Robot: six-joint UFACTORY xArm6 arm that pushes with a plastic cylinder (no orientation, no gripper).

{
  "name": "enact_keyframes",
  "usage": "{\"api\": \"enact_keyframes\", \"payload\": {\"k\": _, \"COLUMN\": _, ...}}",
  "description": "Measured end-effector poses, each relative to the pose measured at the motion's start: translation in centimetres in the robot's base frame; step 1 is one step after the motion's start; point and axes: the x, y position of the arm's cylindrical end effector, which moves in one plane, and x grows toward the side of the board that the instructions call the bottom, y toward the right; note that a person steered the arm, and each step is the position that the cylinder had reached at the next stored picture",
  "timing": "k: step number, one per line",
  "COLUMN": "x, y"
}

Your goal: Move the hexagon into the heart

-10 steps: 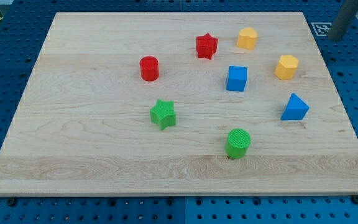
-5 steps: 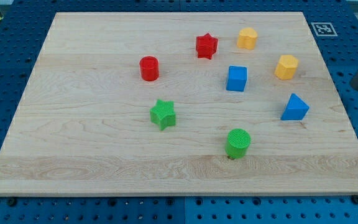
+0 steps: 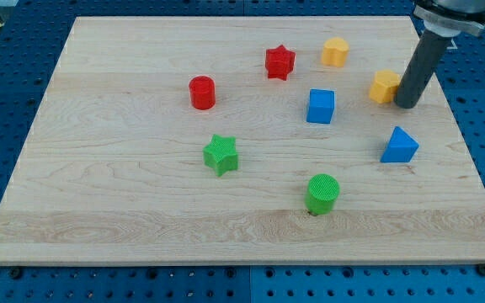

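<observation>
The yellow hexagon (image 3: 384, 86) sits on the wooden board (image 3: 125, 168) at the upper right. The yellow heart (image 3: 335, 51) lies up and to the left of it, near the view's top. My tip (image 3: 406, 105) rests on the board just right of the hexagon and slightly below it, close to or touching its right side. The dark rod rises from the tip toward the view's top right.
A blue cube (image 3: 320, 106) stands left of the hexagon. A blue triangular block (image 3: 399, 145) lies below my tip. A red star (image 3: 279, 62), a red cylinder (image 3: 201, 92), a green star (image 3: 221, 154) and a green cylinder (image 3: 322, 193) are spread further left and lower.
The rod has come in from the view's right edge onto the board and now stands next to the yellow hexagon. The hexagon has moved slightly left and up; no other block has moved.
</observation>
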Motion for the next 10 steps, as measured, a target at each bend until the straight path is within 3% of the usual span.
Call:
{"api": "enact_keyframes", "payload": {"k": 4, "x": 0.5, "y": -2.4}}
{"api": "enact_keyframes", "payload": {"k": 8, "x": -6.1, "y": -2.4}}
{"api": "enact_keyframes", "payload": {"k": 10, "x": -7.2, "y": -4.4}}
